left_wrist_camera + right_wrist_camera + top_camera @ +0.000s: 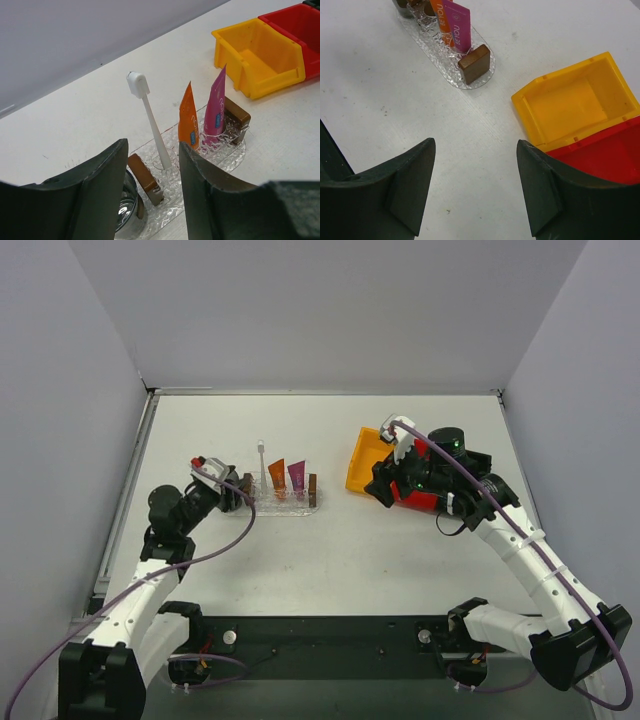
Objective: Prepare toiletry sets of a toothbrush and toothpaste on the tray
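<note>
The tray (300,508) is a clear holder with a brown block at each end, left of the table's middle. The white toothbrush (261,465) stands upright in it, with the orange toothpaste tube (277,478) and the pink tube (297,475) upright beside it. In the left wrist view the toothbrush (150,125), orange tube (188,120) and pink tube (216,107) rise from the tray (230,152). My left gripper (152,147) is open and empty, just short of the tray's near block. My right gripper (475,145) is open and empty above bare table, right of the tray (445,75).
An orange-yellow bin (363,462) and a red bin (418,500) sit side by side, right of centre, under my right arm; both look empty in the right wrist view (570,105). A shiny round metal piece (125,200) sits by the tray's near end.
</note>
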Motion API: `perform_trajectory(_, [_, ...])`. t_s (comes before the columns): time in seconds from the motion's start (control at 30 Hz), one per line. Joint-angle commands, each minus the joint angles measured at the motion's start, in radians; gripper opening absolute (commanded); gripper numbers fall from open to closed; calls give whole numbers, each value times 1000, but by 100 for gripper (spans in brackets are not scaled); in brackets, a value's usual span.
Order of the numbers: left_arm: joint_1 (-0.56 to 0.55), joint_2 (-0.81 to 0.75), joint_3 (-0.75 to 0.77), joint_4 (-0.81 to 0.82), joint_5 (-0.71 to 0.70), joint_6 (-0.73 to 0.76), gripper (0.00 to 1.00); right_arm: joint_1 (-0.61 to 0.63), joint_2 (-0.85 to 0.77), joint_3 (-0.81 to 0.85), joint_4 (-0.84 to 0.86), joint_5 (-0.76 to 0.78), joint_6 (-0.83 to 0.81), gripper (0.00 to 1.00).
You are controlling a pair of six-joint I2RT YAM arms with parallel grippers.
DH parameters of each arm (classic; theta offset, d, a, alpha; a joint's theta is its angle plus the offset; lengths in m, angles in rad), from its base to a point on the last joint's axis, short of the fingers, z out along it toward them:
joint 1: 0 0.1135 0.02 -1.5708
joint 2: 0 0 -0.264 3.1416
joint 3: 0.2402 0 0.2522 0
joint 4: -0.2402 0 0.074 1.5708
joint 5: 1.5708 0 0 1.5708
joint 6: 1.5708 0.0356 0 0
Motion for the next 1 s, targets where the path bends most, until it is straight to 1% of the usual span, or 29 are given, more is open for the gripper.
perform_trajectory(0.0, [7,-80,56,-162,-24,2,55,-13,6,15,-7,68,-22,61])
perform_trajectory(0.07, [8,-118,77,-195,-31,9,56,-17,3,10,-5,94,-23,61])
perform_trajectory(0.2, [13,-140,151,-326,-70,12,56,-30,-2,-7,19,195,-14,62])
perform_trajectory(0.33, [18,-154,200,-388,-118,7,57,-72,-19,-37,52,250,11,65])
perform_trajectory(0.4, [24,-157,223,-420,-136,4,58,-96,-30,-65,81,254,36,66])
perform_trajectory(0.53, [34,-163,247,-460,-182,5,59,-190,-66,-106,119,243,80,67])
perform_trajectory(0.67, [48,-172,267,-486,-211,-7,60,-257,-99,-142,151,249,110,68])
perform_trajectory(0.77, [59,-175,286,-495,-231,-28,60,-282,-123,-162,165,278,124,72])
perform_trajectory(0.8, [62,-177,289,-532,-239,-31,60,-286,-128,-165,167,283,126,72])
perform_trajectory(0.97, [82,-197,298,-554,-264,-39,62,-316,-162,-174,167,289,147,75])
